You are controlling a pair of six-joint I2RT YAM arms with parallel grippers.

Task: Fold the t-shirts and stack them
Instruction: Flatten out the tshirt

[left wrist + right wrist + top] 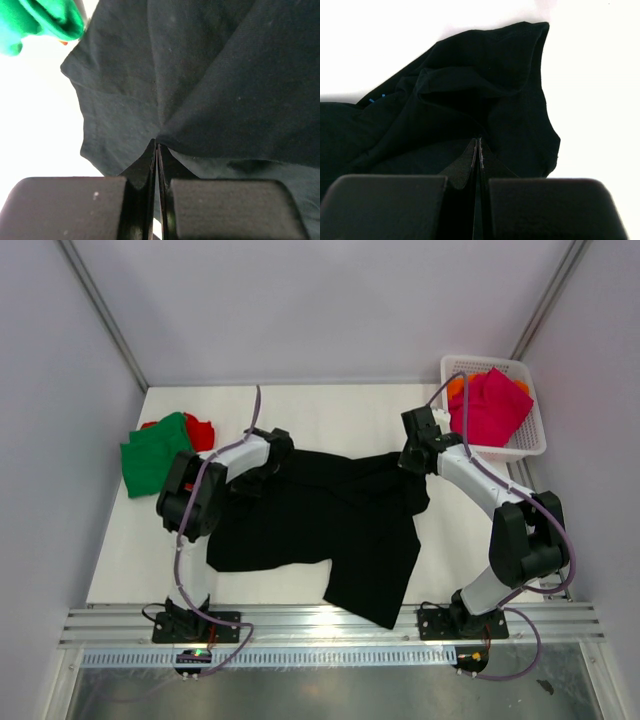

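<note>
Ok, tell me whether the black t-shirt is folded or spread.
Not folded: the black t-shirt lies spread but rumpled, cloth bunched at both top corners.

The large black cloth t-shirt (320, 530) lies rumpled across the middle of the white table (330, 410), its far edge bunched. At far left a folded green cloth t-shirt (150, 455) overlaps a red t-shirt (203, 430) (mostly hidden). A magenta-pink t-shirt (490, 405) is heaped over an orange t-shirt (458, 388) in the white lattice plastic basket (530, 445).

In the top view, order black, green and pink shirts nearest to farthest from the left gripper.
1. Black shirt, pinched in the left gripper.
2. Green shirt, at the table's left.
3. Pink shirt, far right in basket.
</note>
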